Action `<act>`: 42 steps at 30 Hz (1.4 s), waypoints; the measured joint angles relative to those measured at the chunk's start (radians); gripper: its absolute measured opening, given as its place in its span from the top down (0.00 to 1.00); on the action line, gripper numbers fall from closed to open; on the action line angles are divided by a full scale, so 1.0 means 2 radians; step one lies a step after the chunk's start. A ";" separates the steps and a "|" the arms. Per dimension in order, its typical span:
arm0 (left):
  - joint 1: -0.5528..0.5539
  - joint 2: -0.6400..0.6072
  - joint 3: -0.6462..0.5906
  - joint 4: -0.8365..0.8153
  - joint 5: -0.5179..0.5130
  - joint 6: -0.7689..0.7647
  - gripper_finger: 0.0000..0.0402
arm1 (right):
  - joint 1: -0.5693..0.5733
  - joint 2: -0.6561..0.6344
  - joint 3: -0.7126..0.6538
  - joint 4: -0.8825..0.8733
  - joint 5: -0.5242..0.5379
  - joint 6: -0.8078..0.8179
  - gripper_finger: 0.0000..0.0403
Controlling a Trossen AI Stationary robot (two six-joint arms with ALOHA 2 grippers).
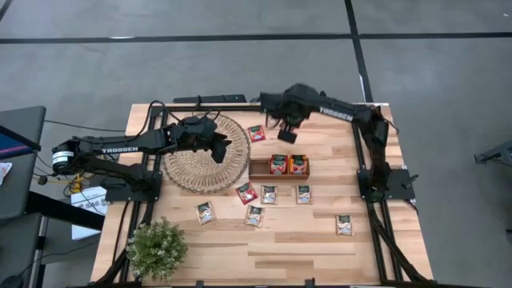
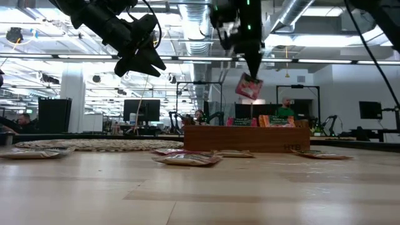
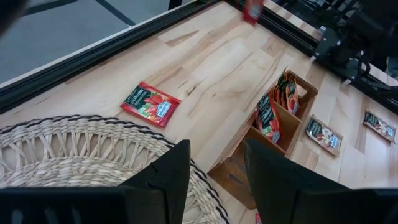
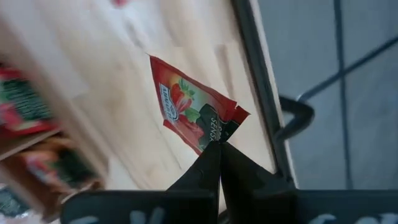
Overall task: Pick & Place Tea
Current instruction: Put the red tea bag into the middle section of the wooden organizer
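the right gripper (image 2: 253,74) hung in the air above the back part of the bench (image 1: 320,240), its fingers pressed together on the corner of a red sachet (image 4: 186,109), which dangled below them, clear of the wood. in the low view that held red sachet (image 2: 249,87) hung tilted above the wooden tray (image 2: 247,139). in the high view the right gripper (image 1: 286,134) sat just behind the tray (image 1: 260,169), between it and the bench's rear edge.

the left gripper (image 1: 222,152) hovered over the round woven mat (image 1: 188,168), toward the edge nearest the tray; its fingers (image 3: 165,180) stood spread with nothing between them.

the tray already held red and orange sachets standing upright in its compartments (image 1: 288,165). a loose red sachet (image 1: 256,133) lay flat on the bench behind the mat's rim, beside the right gripper. in front of the tray lay another red sachet (image 1: 246,193), with 2 pale sachets (image 1: 270,194) and (image 1: 303,194) in a row beside it. nearer the front lay 2 more pale sachets (image 1: 206,213) and (image 1: 254,215), and 1 pale sachet (image 1: 345,225) sat well apart toward the right side. a small potted plant (image 1: 157,248) stood at the front left corner of the bench.
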State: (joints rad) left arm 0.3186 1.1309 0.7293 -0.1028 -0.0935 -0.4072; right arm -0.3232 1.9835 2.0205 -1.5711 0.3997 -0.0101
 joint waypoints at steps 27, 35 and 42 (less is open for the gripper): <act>0.000 0.000 0.000 -0.015 0.001 -0.001 0.65 | 0.164 0.099 0.000 0.000 -0.011 -0.044 1.00; 0.000 0.000 0.000 -0.019 0.001 -0.003 0.65 | 0.158 0.108 -0.001 0.000 -0.031 -0.034 1.00; 0.000 0.000 0.000 -0.019 0.002 -0.003 0.65 | 0.146 0.108 -0.001 0.000 -0.053 -0.030 1.00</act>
State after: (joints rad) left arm 0.3183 1.1309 0.7292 -0.1406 -0.0902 -0.4126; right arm -0.0312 2.1998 2.0193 -1.5711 0.2940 -0.0708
